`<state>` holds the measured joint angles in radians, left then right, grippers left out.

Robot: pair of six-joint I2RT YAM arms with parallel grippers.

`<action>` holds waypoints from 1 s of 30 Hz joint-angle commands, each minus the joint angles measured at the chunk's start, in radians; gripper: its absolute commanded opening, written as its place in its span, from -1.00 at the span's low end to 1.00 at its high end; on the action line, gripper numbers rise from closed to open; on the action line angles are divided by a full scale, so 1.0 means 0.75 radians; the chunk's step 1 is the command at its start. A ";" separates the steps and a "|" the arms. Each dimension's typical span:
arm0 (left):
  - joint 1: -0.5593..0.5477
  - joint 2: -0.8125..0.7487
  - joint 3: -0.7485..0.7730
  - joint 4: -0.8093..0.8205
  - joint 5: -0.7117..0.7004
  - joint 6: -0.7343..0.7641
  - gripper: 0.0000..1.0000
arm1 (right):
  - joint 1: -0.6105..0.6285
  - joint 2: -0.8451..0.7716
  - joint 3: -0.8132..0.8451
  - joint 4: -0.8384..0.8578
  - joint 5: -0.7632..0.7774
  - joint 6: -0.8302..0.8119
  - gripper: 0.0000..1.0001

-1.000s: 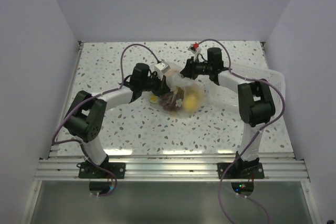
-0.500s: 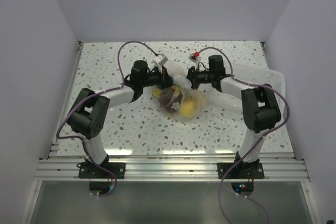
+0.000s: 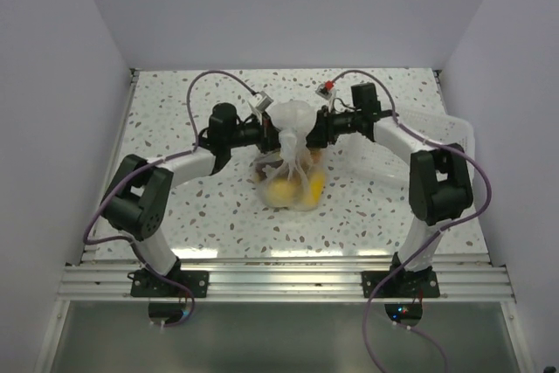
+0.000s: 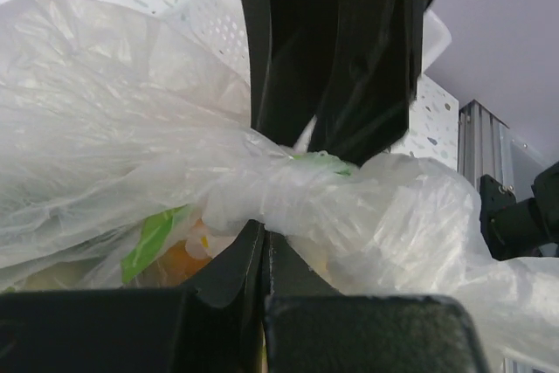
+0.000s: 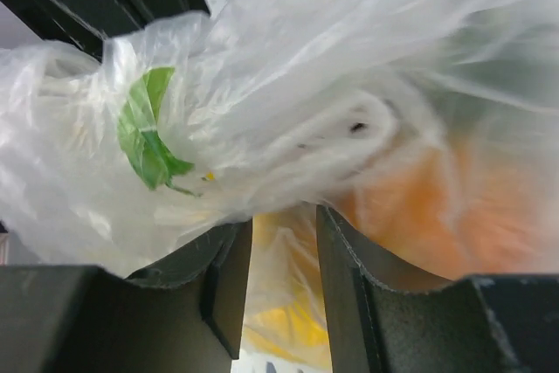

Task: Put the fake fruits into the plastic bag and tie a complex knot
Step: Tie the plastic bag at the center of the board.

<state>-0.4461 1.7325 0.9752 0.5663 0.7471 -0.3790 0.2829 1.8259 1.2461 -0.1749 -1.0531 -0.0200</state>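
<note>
Left jaws tight around the knot [image 4: 288, 188]

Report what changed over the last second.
The transparent plastic bag with its yellow toy fruits slid toward the arm bases, and its loose top ballooned above the twisted neck. The left end effector stays clamped on it. The white slotted tray stays put.

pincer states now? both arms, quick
Left pincer: closed, pinching the plastic bag at its twisted neck.
Right pincer: jaws slightly apart against the bag; grip cannot be told.
</note>
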 commanded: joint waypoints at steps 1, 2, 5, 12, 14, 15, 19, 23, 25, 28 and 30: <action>0.026 -0.083 -0.055 0.028 0.114 0.055 -1.00 | -0.105 -0.050 0.140 -0.278 -0.062 -0.204 -0.21; 0.030 -0.085 -0.063 -0.024 0.139 0.076 -1.00 | -0.123 -0.082 0.142 -0.298 -0.079 -0.243 -0.21; 0.039 -0.085 -0.100 -0.047 0.239 0.121 -1.00 | -0.119 -0.136 0.098 -0.234 -0.111 -0.221 -0.33; 0.020 0.017 -0.069 0.002 0.307 0.090 -1.00 | -0.007 -0.142 -0.027 0.059 -0.116 -0.004 -0.51; 0.016 0.034 -0.071 0.117 0.321 0.035 -1.00 | 0.024 -0.140 -0.021 0.066 -0.093 0.006 -0.49; 0.016 0.044 -0.075 0.191 0.333 -0.014 -1.00 | 0.028 -0.132 -0.019 0.053 -0.099 -0.002 -0.40; 0.020 0.095 -0.045 0.455 0.348 -0.272 -1.00 | 0.030 -0.123 -0.003 -0.100 -0.118 -0.120 0.17; 0.022 0.116 0.000 0.580 0.348 -0.349 -1.00 | 0.030 -0.132 0.001 -0.200 -0.140 -0.231 0.33; 0.016 0.134 -0.004 0.633 0.384 -0.425 -1.00 | 0.030 -0.125 -0.003 -0.176 -0.122 -0.221 0.35; -0.010 0.153 -0.040 0.748 0.437 -0.495 -1.00 | 0.030 -0.095 -0.001 -0.041 -0.105 -0.103 0.37; -0.031 0.146 -0.065 0.720 0.434 -0.450 -1.00 | 0.030 -0.074 0.016 0.045 -0.144 -0.012 0.38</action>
<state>-0.4374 1.8389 0.9340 0.9798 1.0256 -0.6796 0.3019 1.7588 1.2282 -0.2451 -1.1210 -0.1028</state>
